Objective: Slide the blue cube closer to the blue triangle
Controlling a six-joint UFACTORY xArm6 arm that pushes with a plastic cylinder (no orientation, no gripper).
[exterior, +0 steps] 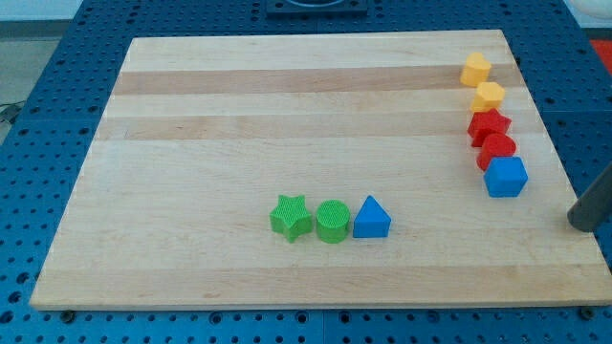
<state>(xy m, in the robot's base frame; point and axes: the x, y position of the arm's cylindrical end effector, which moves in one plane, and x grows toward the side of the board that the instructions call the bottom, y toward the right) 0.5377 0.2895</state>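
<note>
The blue cube [505,177] sits near the board's right edge, at the lower end of a column of blocks. The blue triangle [371,218] lies in the lower middle of the board, well to the left of the cube and a little lower. My rod comes in from the view's right edge, and my tip [579,225] rests on the board's right margin, to the right of the blue cube and below it, apart from it.
Above the blue cube, touching in a column, are a red cylinder [496,150], a red star [489,125], a yellow block [489,96] and an orange-yellow block [475,69]. A green cylinder [332,222] and a green star [292,217] sit left of the triangle. The wooden board [191,143] lies on a blue perforated table.
</note>
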